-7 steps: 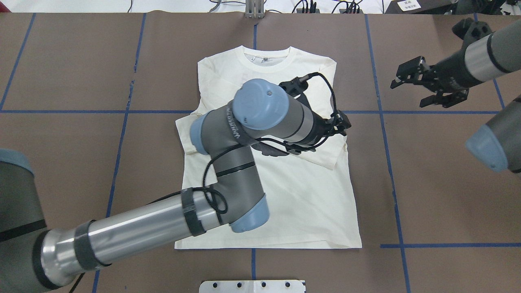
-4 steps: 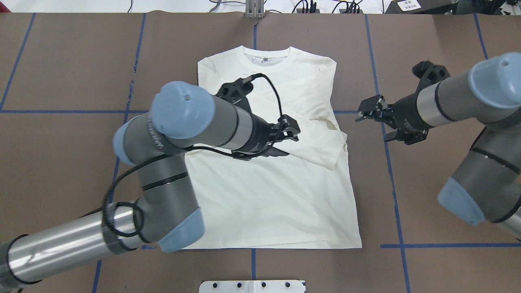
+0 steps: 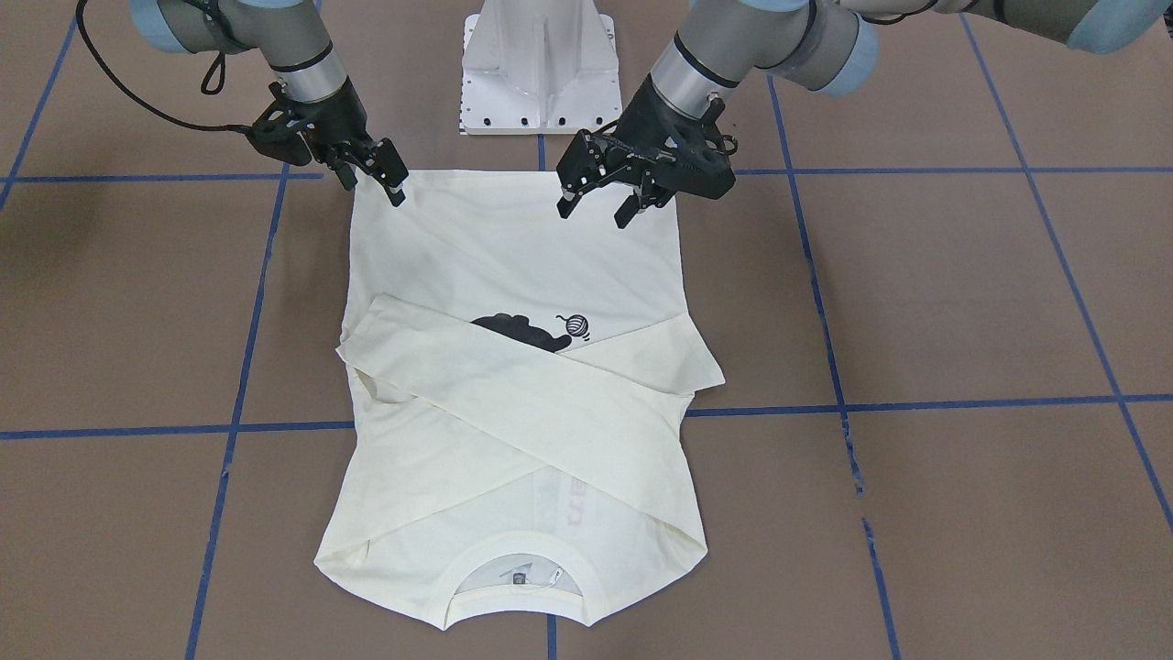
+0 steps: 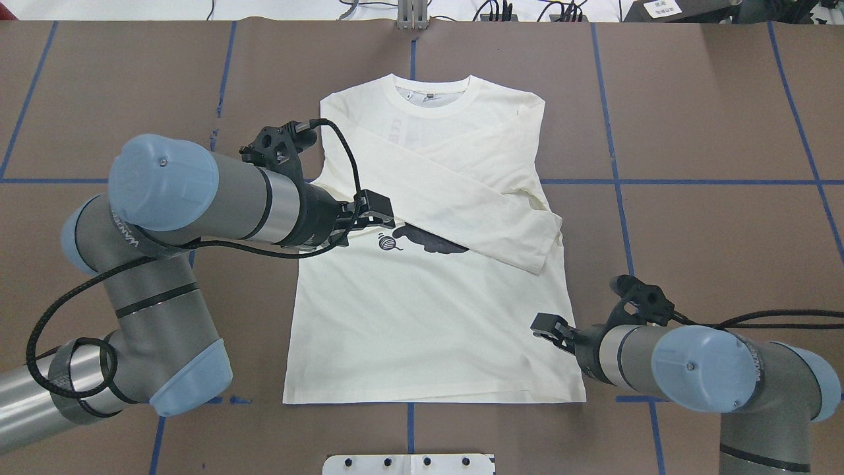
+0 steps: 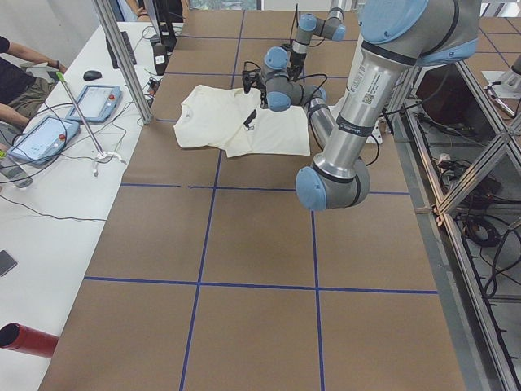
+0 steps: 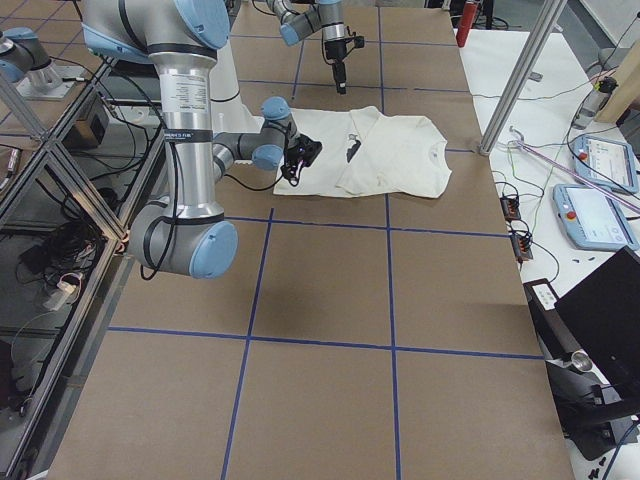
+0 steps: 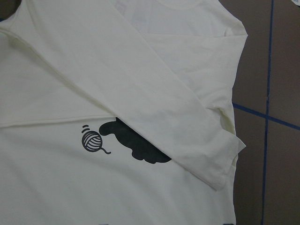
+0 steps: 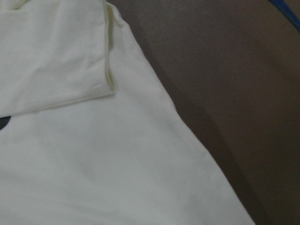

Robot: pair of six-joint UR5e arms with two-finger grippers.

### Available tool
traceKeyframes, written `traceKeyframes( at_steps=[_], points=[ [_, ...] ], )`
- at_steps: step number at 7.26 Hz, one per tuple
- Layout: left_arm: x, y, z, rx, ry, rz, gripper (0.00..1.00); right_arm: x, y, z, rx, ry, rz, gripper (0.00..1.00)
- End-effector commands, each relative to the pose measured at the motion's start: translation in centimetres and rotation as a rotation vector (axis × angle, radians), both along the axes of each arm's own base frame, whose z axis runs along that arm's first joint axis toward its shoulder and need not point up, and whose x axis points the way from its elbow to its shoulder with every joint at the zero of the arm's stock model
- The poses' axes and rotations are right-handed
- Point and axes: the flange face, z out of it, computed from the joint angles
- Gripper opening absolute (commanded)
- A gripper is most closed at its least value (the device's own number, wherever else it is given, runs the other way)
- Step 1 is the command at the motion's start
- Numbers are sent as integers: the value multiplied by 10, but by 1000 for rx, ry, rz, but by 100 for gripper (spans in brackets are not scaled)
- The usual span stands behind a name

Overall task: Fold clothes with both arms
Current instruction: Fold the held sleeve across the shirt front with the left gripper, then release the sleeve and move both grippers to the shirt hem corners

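Note:
The cream T-shirt [image 4: 428, 316] lies flat on the brown table, collar [image 4: 432, 89] away from the robot. Both long sleeves are folded across the chest and half cover the black cat print [image 4: 432, 243]. My left gripper [image 4: 370, 214] hangs open above the shirt's left side at chest height, holding nothing; the front-facing view shows its spread fingers [image 3: 591, 216]. My right gripper [image 3: 371, 181] is open and empty just over the hem's right corner [image 4: 580, 396]. The left wrist view shows the print and a folded sleeve [image 7: 187, 136]. The right wrist view shows a cuff [image 8: 70, 79] and the side edge.
The white pedestal base [image 4: 409, 464] stands at the near table edge below the hem. Blue tape lines [image 4: 633, 264] grid the brown table. A side desk with tablets [image 5: 98, 102] and a seated person [image 5: 20, 77] lies beyond the collar end.
My left arm has drawn back leftward across the shirt, from the right sleeve to the left side. My right arm has swung from the far right down to the hem's right corner.

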Motion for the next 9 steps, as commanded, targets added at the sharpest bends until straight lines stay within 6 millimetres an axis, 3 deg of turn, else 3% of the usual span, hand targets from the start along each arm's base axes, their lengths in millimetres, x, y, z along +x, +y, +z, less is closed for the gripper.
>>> traceKeyframes(
  at_steps=[1,3,6,8,9],
  points=[
    [5,-3,7,-9,-15,-1,86,-7,32,18,-46,28,-26,98],
    [6,-5,11,-13,-22,-3,86,-13,60,25,-66,40,-66,96],
    [8,-4,16,-22,-25,-2,87,-11,60,31,-49,57,-44,88],
    [11,-5,19,-25,-29,0,87,-9,58,34,-39,64,-31,74],
    [11,-5,20,-25,-32,0,87,-10,58,35,-32,66,-24,73]
  ],
)
